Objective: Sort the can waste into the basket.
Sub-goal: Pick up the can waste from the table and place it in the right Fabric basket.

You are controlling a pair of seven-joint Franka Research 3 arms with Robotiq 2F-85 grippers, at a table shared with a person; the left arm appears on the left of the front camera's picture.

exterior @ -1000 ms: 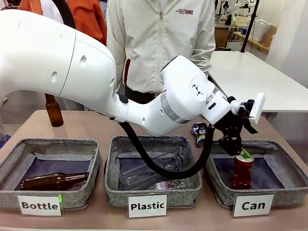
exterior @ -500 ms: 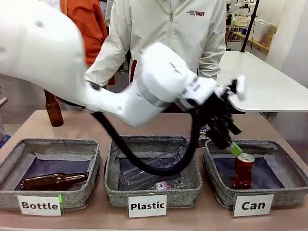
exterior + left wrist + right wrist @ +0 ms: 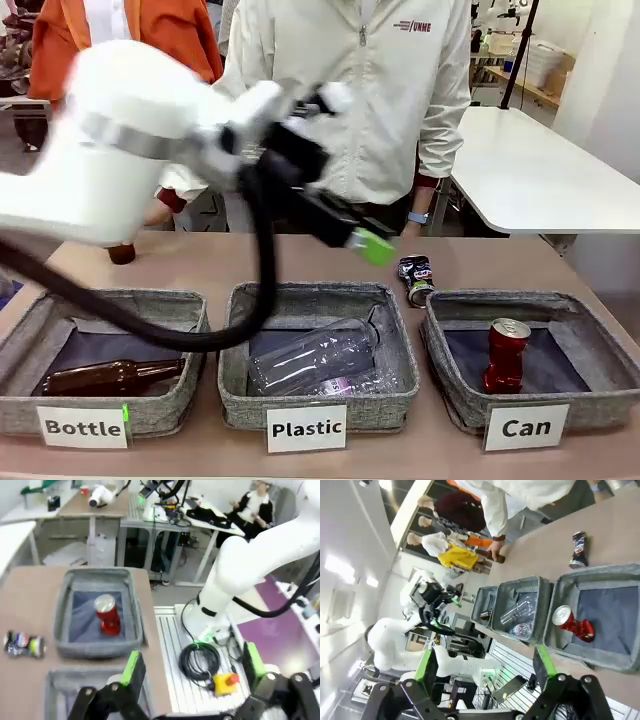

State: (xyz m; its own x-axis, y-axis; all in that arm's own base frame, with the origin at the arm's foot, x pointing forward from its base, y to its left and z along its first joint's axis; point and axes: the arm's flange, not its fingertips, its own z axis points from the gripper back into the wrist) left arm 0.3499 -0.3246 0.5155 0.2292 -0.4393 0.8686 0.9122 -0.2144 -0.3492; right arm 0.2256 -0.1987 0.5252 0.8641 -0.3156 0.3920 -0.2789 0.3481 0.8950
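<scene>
A dented red can (image 3: 505,354) stands upright in the grey basket (image 3: 462,402) labelled "Can" at the right. The crushed dark can (image 3: 415,279) lies on the table just behind that basket's left corner. My left gripper (image 3: 365,238) hangs open and empty above the back of the middle basket, away from both cans. In the left wrist view its fingers (image 3: 132,666) are below and to the right of the red can (image 3: 107,615) in the basket (image 3: 95,650), with the crushed can (image 3: 22,644) beside it. My right gripper (image 3: 485,665) is open and empty, far from the red can (image 3: 572,624) and the crushed can (image 3: 578,550).
The middle "Plastic" basket (image 3: 240,400) holds clear bottles (image 3: 315,358). The "Bottle" basket (image 3: 172,408) at the left holds a brown bottle (image 3: 110,375). A person in a white jacket (image 3: 350,90) stands at the far side. My left arm's black cable (image 3: 262,270) hangs over the left half.
My left gripper has pulled up and left out of the "Can" basket, leaving the red can standing there. It now hangs over the middle of the table.
</scene>
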